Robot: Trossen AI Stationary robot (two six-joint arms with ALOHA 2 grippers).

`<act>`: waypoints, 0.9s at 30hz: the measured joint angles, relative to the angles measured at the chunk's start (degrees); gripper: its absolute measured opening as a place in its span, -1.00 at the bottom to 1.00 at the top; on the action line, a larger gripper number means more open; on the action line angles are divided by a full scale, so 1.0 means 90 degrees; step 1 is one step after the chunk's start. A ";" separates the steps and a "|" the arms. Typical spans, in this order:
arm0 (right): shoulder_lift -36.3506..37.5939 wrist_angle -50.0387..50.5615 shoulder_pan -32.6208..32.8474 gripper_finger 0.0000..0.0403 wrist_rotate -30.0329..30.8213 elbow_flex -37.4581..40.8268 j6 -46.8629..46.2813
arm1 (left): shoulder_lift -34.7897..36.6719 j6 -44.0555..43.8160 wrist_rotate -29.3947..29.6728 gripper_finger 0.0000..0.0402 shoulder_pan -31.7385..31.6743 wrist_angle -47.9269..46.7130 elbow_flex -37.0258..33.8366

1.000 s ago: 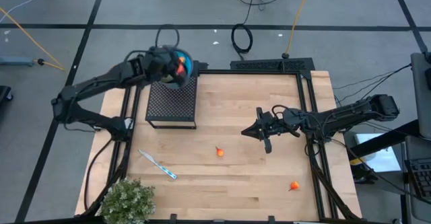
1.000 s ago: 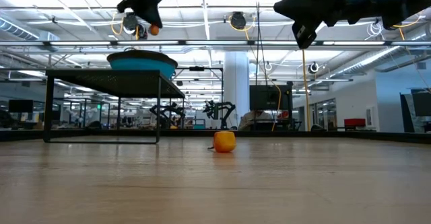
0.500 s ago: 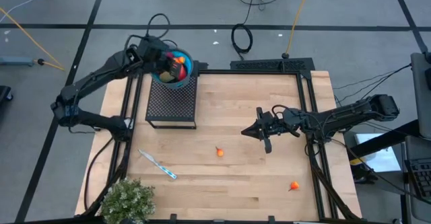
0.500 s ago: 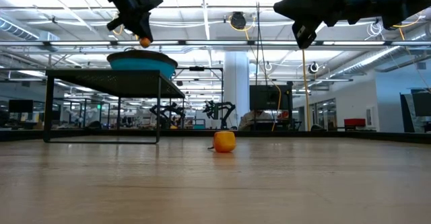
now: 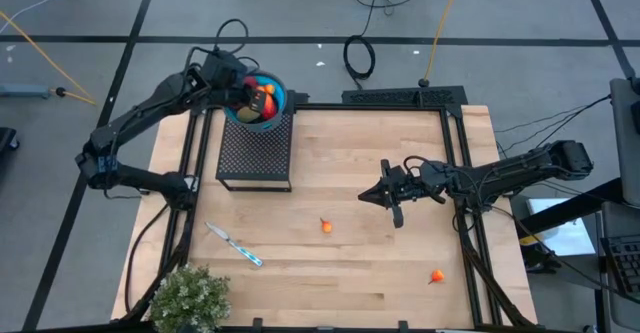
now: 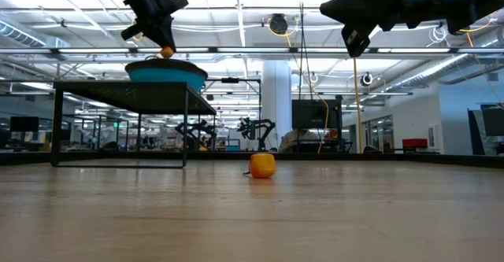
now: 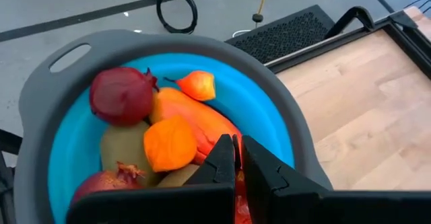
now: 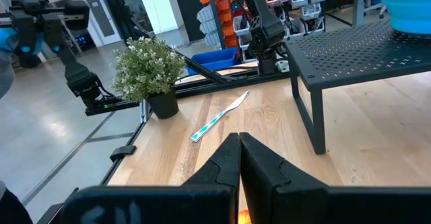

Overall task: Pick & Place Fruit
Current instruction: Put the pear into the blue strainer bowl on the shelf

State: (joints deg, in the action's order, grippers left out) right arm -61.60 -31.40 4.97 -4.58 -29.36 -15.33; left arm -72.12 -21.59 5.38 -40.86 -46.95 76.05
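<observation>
Fruit: most pieces sit piled in the blue bowl (image 7: 269, 109) w/ grey rim — a dark red round (image 7: 121, 95), a small orange-red piece (image 7: 197, 85), an orange ball (image 7: 170, 142), a long red-orange piece (image 7: 202, 120), an olive-brown oval (image 7: 121, 148). Bowl stands on the black perforated stand (image 5: 256, 153) at the table's far left corner. Two pieces lie loose on the wooden table (image 5: 370, 263): an orange ball mid-table (image 5: 327, 227) and a second orange piece (image 5: 437, 276) near the front right edge, well apart from each other.

Left gripper (image 5: 246, 89) is over the bowl, fingers pressed together on a small orange fruit (image 6: 167, 51) just above the rim in low view; the left wrist view shows the dark fingertips (image 7: 225, 158) close against the pile.

Right gripper (image 5: 378, 195) hangs above the table right of centre, fingers pressed together, nothing in them, near but not over the mid-table ball.

Also on the table: a blue-and-white knife (image 5: 234, 244) front left, and a bushy green plant (image 5: 188, 298) at the front left corner.
</observation>
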 joint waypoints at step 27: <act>0.0000 0.0000 -0.0147 -1.00 0.0029 0.0000 -0.0002 | -0.0969 0.0388 -0.0150 -0.94 0.0294 0.0046 -0.0002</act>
State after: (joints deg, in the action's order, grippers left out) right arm -61.60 -31.40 3.65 -4.32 -29.36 -15.35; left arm -80.84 -18.10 4.03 -38.22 -46.54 76.03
